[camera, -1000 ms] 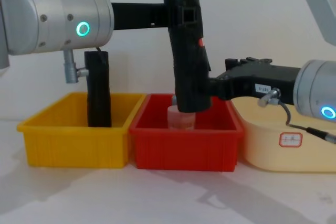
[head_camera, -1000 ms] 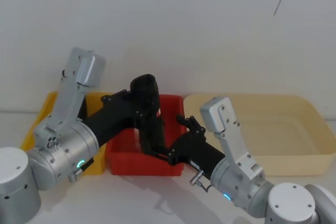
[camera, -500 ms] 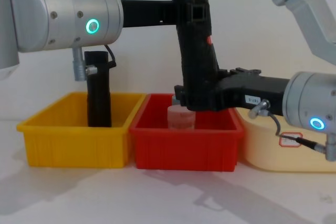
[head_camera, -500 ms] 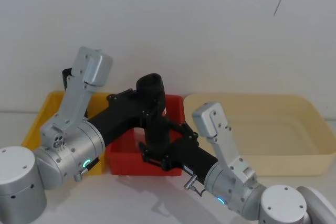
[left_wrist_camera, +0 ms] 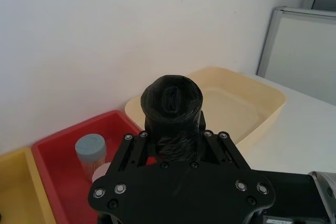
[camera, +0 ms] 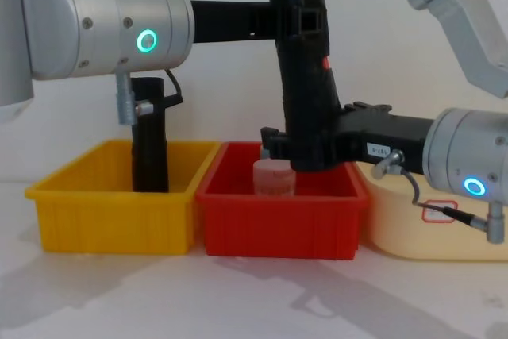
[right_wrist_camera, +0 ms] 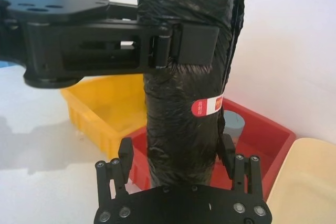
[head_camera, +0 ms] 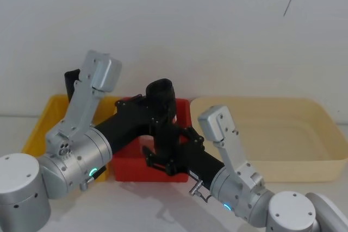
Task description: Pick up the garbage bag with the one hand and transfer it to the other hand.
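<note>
The garbage bag, judged stiff, light and slick, was clamped high by the left gripper and straddled low, not yet a firm hold, by the open-jawed right gripper.

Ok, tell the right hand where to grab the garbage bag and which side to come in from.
Take the lower stretch of the garbage bag, below the red mark, coming in level from the robot's right. The roll stands upright with the left hand clamped near its top, so the lower part is free. The right hand brackets it there, not yet closed.
</note>
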Motion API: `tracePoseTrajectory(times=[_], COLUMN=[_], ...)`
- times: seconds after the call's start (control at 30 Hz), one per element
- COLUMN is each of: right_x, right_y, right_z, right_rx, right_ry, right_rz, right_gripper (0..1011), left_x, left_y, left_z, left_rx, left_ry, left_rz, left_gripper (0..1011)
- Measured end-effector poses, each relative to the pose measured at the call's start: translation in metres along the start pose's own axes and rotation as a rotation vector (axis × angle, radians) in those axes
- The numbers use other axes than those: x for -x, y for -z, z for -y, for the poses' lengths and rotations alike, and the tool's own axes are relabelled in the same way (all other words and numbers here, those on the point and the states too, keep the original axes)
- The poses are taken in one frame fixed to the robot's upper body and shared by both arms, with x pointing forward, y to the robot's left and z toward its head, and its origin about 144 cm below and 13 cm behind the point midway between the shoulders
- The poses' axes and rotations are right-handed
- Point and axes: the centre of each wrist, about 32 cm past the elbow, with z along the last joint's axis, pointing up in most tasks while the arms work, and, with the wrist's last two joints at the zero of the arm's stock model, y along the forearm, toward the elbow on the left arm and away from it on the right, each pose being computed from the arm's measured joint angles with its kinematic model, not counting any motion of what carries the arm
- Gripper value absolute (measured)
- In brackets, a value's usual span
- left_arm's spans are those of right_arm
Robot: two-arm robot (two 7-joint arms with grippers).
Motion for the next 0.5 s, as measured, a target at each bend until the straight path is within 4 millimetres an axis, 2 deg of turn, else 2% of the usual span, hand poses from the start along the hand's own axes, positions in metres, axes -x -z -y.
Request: tracePoseTrajectory(times=[0.37, 0.5], right_x=[-0.0011, -0.0012], right_y=[0.0004, 0.0007], right_z=[0.0004, 0.0005], right_rx=[-0.013, -0.015], right_ry=[0.016, 0.019], right_rz=[-0.001, 0.000], right_gripper=[999, 932], left_x=[0.0032, 0.0036], left_y=[0.0000, 0.0002], left_z=[-0.0010, -0.0013], left_rx=[-0.006, -0.007], left_ry=[0.010, 0.011], left_rz=[-0.001, -0.002], left_gripper=[379, 379])
